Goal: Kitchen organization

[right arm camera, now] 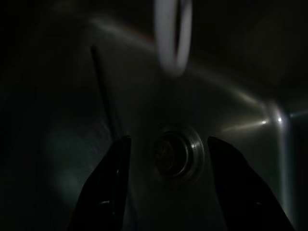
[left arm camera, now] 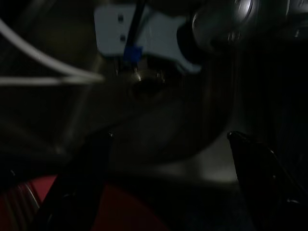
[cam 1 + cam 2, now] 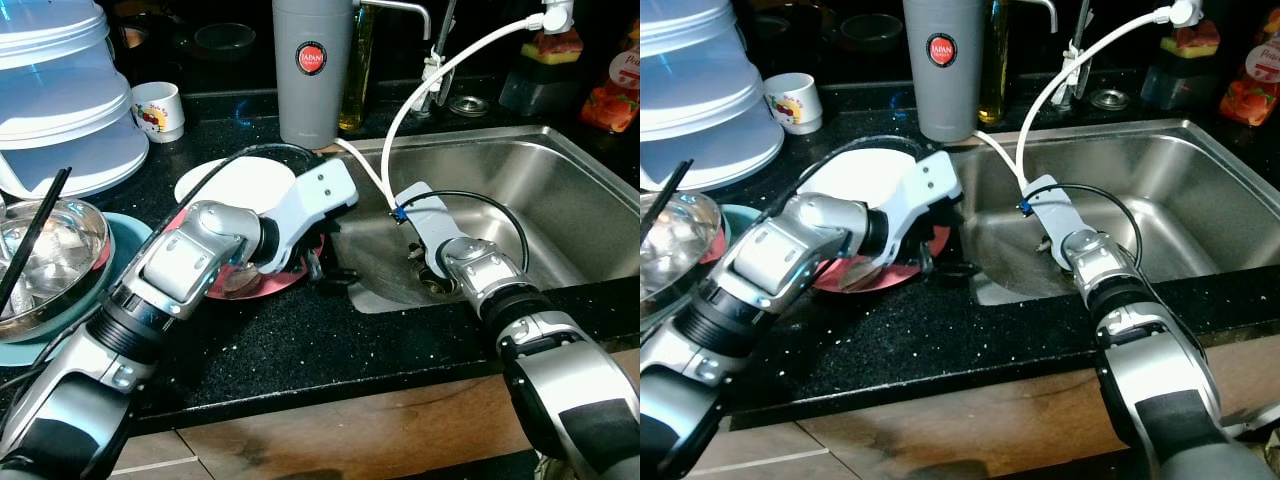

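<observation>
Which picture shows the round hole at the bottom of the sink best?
The right wrist view: the drain sits plainly between the open right pincer fingers. The left wrist view shows it dimly, far off. In the eye views the right arm mostly hides it.

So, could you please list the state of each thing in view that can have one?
left gripper: open, over the red plate's edge by the sink.
right gripper: open, down in the sink above the drain.
red plate: lying flat on the counter.
white bowl: resting on the red plate.
sink: holds no dishes.
cup: upright.
</observation>
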`<state>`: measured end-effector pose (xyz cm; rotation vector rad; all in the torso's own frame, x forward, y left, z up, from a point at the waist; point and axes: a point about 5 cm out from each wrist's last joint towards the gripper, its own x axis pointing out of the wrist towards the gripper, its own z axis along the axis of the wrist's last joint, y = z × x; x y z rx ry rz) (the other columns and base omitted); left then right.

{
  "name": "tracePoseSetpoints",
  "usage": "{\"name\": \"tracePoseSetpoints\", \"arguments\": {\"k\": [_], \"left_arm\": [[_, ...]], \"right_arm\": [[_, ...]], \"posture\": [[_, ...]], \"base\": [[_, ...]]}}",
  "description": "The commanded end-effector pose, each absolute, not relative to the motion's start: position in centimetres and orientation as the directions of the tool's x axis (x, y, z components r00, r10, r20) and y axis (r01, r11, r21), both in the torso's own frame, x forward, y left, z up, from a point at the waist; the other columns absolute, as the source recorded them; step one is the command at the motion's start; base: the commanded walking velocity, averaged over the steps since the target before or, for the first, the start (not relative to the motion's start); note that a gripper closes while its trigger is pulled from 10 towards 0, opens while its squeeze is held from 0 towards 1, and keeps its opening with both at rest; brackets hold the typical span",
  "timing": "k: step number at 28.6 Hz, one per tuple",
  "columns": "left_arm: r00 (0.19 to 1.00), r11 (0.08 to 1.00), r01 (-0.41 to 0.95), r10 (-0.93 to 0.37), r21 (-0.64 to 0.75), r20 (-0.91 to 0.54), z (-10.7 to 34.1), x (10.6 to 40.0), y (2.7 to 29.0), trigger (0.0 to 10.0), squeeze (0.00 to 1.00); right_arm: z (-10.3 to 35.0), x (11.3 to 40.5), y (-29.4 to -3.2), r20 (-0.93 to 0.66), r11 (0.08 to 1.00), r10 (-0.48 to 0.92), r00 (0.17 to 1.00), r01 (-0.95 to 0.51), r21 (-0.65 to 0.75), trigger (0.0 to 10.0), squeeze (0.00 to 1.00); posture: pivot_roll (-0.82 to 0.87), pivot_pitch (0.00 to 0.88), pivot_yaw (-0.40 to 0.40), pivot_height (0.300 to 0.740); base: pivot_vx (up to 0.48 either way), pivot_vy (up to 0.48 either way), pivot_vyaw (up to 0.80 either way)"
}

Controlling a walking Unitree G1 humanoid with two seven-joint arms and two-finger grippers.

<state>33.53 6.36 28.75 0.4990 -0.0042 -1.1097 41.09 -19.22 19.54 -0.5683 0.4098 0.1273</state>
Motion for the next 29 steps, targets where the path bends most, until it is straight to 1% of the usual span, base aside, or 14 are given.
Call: {"name": "tracePoseSetpoints", "arguments": {"k": [1,3,4,5,10,13,14,15,17,19,21,24,27,29], "left_arm": [[0.437,0.352,0.851,-0.886,0.39,-0.153,30.4,33.1,6.1,10.0,0.0],[0.42,0.374,0.854,-0.906,0.361,-0.052,32.0,32.7,6.0,10.0,0.0],[0.363,0.375,0.875,-0.927,0.308,0.098,34.9,31.3,6.5,10.0,0.0],[0.333,0.357,0.889,-0.934,0.286,0.13,35.6,30.6,6.9,10.0,0.0],[0.308,0.327,0.893,-0.945,0.309,0.11,36.6,29.0,8.9,10.0,0.0],[0.365,0.361,0.856,-0.929,0.37,0.06,36.6,28.8,10.3,10.0,0.0],[0.454,0.406,0.794,-0.891,0.453,0.003,36.6,28.9,11.9,10.0,0.0],[0.454,0.406,0.794,-0.891,0.453,0.003,36.6,28.9,11.9,10.0,0.0],[0.72,0.533,0.551,-0.693,0.642,-0.041,36.8,30.5,15.7,10.0,0.0],[0.843,0.627,0.405,-0.538,0.666,-0.007,36.6,31.2,17.7,10.0,0.0],[0.843,0.627,0.405,-0.538,0.666,-0.007,36.6,31.2,17.7,10.0,0.0],[0.919,0.803,0.328,-0.393,0.498,0.029,35.9,31.2,20.5,10.0,0.0],[0.938,0.845,0.299,-0.346,0.443,0.028,35.7,31.2,21.6,10.0,0.0],[0.965,0.9,0.246,-0.264,0.359,0.0,34.6,31.6,24.1,10.0,0.0]], "right_arm": [[20.5,41.3,-19.4,-0.374,0.843,-0.004,0.927,-0.198,-0.5,10.0,0.0],[21.6,41.6,-19.5,-0.334,0.852,-0.005,0.943,-0.17,-0.494,10.0,0.0],[24.0,41.9,-19.3,-0.24,0.891,0.029,0.97,-0.134,-0.434,10.0,0.0],[24.8,42.0,-19.2,-0.2,0.905,0.052,0.978,-0.131,-0.404,10.0,0.0],[26.7,41.9,-17.8,-0.093,0.937,0.17,0.981,-0.19,-0.293,10.0,0.0],[27.0,41.8,-17.3,-0.078,0.938,0.209,0.975,-0.222,-0.265,10.0,0.0],[27.1,41.7,-16.7,-0.072,0.936,0.244,0.967,-0.254,-0.243,10.0,0.0],[27.1,41.7,-16.7,-0.072,0.936,0.244,0.967,-0.254,-0.243,10.0,0.0],[27.2,41.3,-15.1,-0.068,0.92,0.316,0.946,-0.323,-0.224,10.0,0.0],[27.2,41.0,-14.1,-0.06,0.908,0.355,0.933,-0.359,-0.216,10.0,0.0],[27.2,41.0,-14.1,-0.06,0.908,0.355,0.933,-0.359,-0.216,10.0,0.0],[27.4,40.8,-13.9,-0.042,0.914,0.359,0.932,-0.361,-0.185,10.0,0.0],[27.5,40.7,-13.8,-0.035,0.916,0.361,0.932,-0.361,-0.174,10.0,0.0],[27.8,40.6,-13.3,-0.017,0.915,0.374,0.927,-0.372,-0.154,10.0,0.0]], "posture": [[0.02,0.084,-0.014,0.74],[0.02,0.082,-0.016,0.74],[0.02,0.09,-0.022,0.74],[0.02,0.09,-0.023,0.74],[0.03,0.049,-0.032,0.74],[0.03,0.049,-0.03,0.74],[0.03,0.049,-0.028,0.74],[0.03,0.049,-0.028,0.74],[0.05,0.048,-0.04,0.74],[0.06,0.046,-0.044,0.74],[0.06,0.046,-0.044,0.74],[0.06,0.065,-0.051,0.74],[0.07,0.059,-0.051,0.74],[0.08,0.072,-0.053,0.74]], "base": [[0.0,0.0,0.0],[0.0,0.0,0.0],[0.0,0.0,0.0],[0.0,0.0,0.0],[0.0,0.0,0.0],[0.0,0.0,0.0],[0.0,0.0,0.0],[0.0,0.0,0.0],[0.0,0.0,0.0],[0.0,0.0,0.0],[0.0,0.0,0.0],[0.0,0.0,0.0],[0.0,0.0,0.0],[0.0,0.0,0.0]]}}
